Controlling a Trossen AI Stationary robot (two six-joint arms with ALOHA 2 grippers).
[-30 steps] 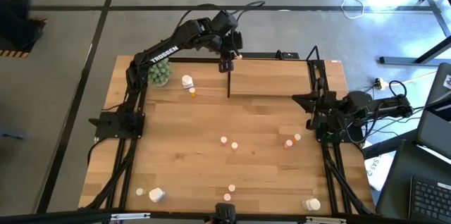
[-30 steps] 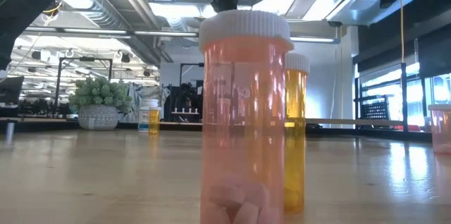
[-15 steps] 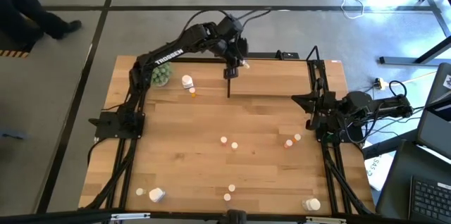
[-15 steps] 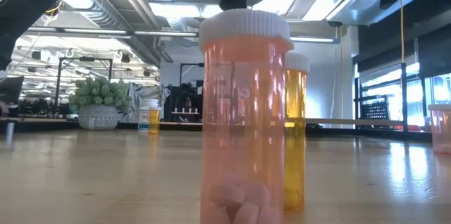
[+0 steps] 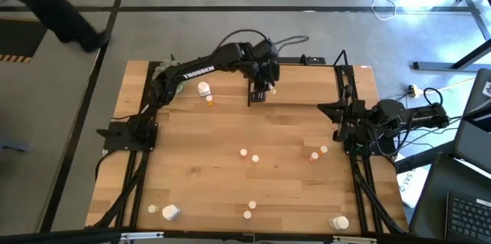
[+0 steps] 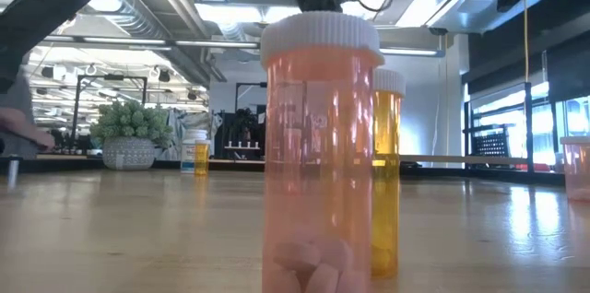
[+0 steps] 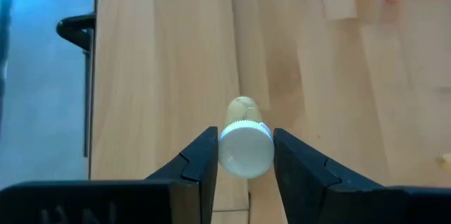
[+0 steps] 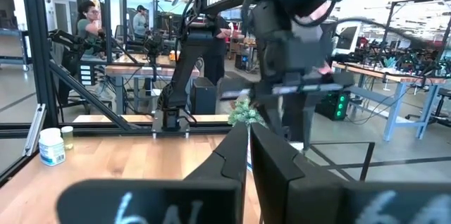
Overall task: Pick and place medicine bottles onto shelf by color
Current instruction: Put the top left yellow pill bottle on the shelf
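Plastic bottle (image 7: 245, 145), light, stiff, slick; left gripper (image 7: 244, 155) pinches it by the white cap at table's twelve o'clock. Right gripper (image 8: 248, 155) closed, empty, three o'clock.

A light wooden desk (image 5: 199, 144) carries everything. Small bottles (image 5: 249, 156) stand scattered on it. A green plant ball (image 5: 170, 80) sits at its far left corner.

I see a small yellowish bottle (image 7: 244, 143) with a white cap pinched in the left gripper (image 7: 244, 155), over the shelf (image 5: 307, 81) at the table's far edge. Other bottles (image 5: 249, 155) (white, orange, pink bodies) stand scattered on the table.
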